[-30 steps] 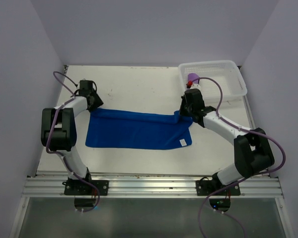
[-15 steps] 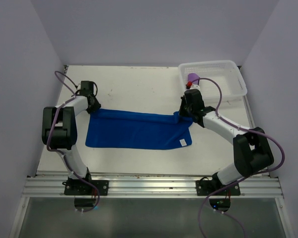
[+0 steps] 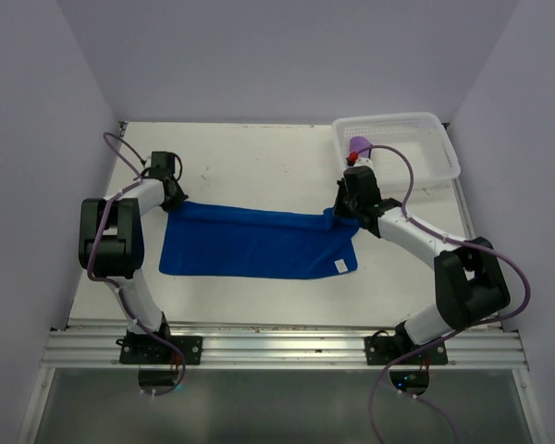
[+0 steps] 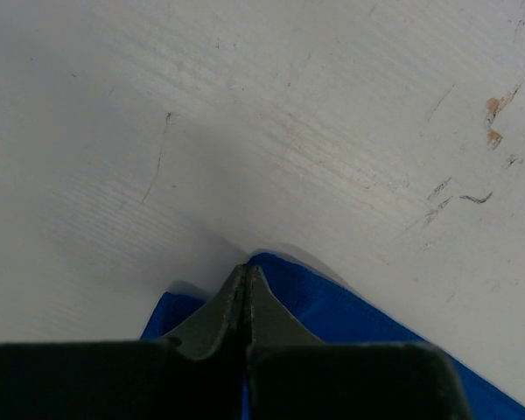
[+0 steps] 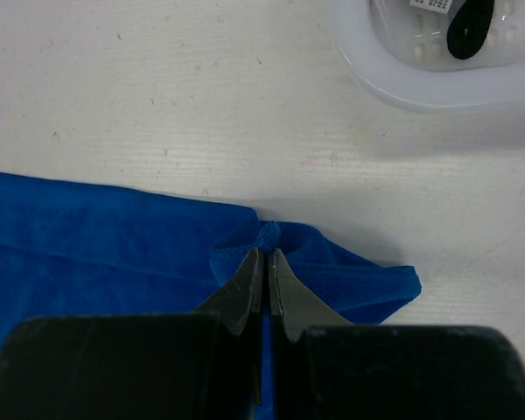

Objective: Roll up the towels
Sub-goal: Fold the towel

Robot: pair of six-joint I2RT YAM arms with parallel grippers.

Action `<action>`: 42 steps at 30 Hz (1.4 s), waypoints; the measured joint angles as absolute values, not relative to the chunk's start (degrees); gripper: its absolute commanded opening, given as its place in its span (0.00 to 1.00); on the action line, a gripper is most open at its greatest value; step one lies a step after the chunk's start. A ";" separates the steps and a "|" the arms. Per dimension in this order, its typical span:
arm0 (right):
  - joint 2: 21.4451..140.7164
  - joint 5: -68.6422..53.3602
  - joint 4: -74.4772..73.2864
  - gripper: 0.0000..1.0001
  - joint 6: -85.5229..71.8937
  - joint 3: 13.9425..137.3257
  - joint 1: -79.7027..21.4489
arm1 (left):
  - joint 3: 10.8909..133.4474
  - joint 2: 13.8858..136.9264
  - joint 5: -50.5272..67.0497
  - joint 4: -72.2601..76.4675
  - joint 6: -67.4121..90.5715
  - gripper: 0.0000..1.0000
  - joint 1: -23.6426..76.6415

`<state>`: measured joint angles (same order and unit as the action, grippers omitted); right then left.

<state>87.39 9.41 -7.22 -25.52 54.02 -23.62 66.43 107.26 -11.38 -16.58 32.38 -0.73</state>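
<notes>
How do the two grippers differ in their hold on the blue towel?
The left gripper pinches the blue towel at its far left corner, the cloth barely puckered; the right gripper pinches the far right corner, the cloth bunched into a fold. The white basket is close to the right gripper, far from the left gripper. Both are shut on the towel.

Bright, even light; soft shadows
</notes>
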 measured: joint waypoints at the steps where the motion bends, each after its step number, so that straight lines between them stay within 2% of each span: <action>1: 87.39 9.41 -7.20 0.00 -25.52 54.02 -23.62 | 66.43 107.26 -11.35 -16.58 32.32 0.00 -0.73; 17: 86.56 9.43 -7.75 0.00 -25.47 54.04 -23.62 | 66.43 100.90 -12.19 -15.86 31.92 0.00 -0.73; 20: 86.17 9.43 -7.77 0.00 -25.47 54.04 -23.62 | 66.43 100.66 -12.14 -15.99 31.77 0.17 -0.73; 23: 86.06 9.43 -7.77 0.00 -25.47 54.04 -23.62 | 66.39 100.68 -11.79 -16.36 31.73 0.29 -0.73; 26: 86.06 9.41 -7.81 0.00 -25.50 54.04 -23.62 | 65.28 100.68 -10.98 -15.97 31.68 0.37 -0.73; 42: 86.06 9.37 -7.79 0.00 -25.50 54.04 -23.59 | 60.40 100.71 -9.41 -15.55 31.77 0.36 1.39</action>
<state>86.06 9.37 -7.79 -25.50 54.04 -23.59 60.40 100.71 -9.41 -15.55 31.77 1.39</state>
